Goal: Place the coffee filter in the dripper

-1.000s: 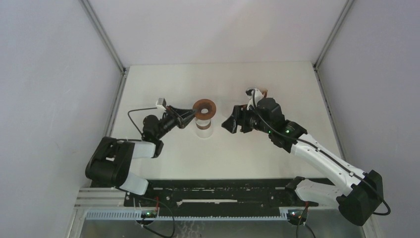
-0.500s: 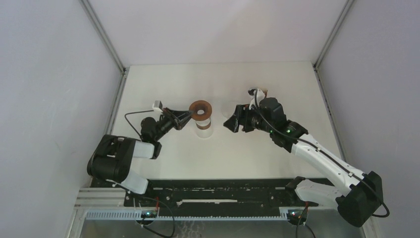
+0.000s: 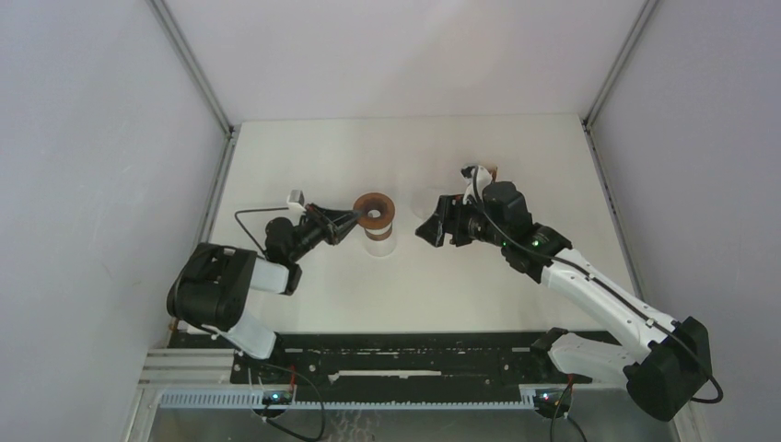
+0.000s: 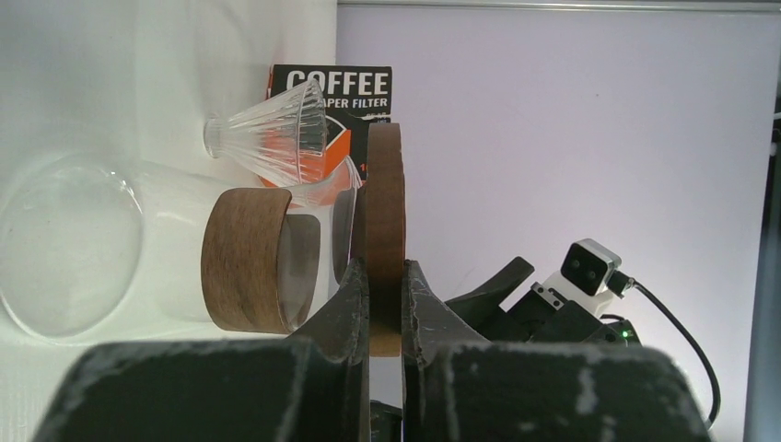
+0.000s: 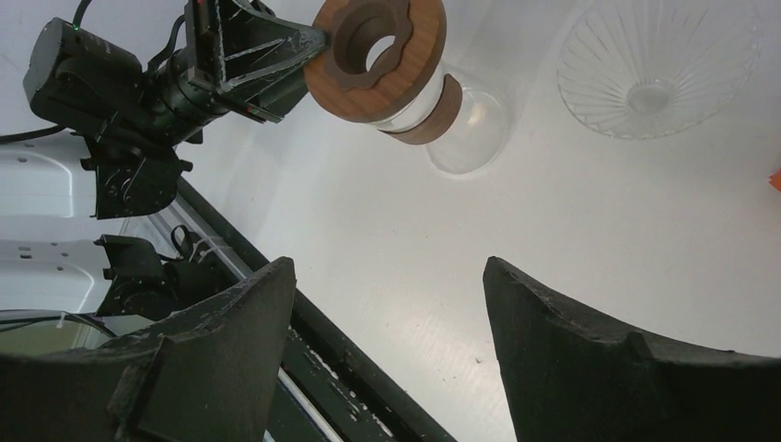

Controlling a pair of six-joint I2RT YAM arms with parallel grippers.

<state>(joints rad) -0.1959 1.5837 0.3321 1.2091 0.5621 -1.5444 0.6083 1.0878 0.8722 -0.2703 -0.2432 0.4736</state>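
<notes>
Dripper point(image 3: 387, 214) point(image 4: 385, 203) point(image 5: 424, 37): sat tilted over the glass carafe's point(image 3: 379, 241) point(image 4: 74, 249) mouth, rim pinched by the left gripper point(image 3: 348, 219) point(image 4: 385, 276).
Left gripper: stayed clenched on dripper's edge.
Right gripper point(image 3: 431, 227) point(image 5: 389, 276): hung spread wide, empty, just right of carafe.

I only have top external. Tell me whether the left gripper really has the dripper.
Observer: Left wrist shows the left gripper shut on the rim of the dripper, seen edge-on.
Operator: Report the right gripper.
Observer: Right wrist shows the right gripper open, with nothing between its fingers.
Operator: Say what's behind the dripper.
Observer: A box printed COFFEE FILTER, with a ribbed clear glass cone overlapping it in that view.
</notes>
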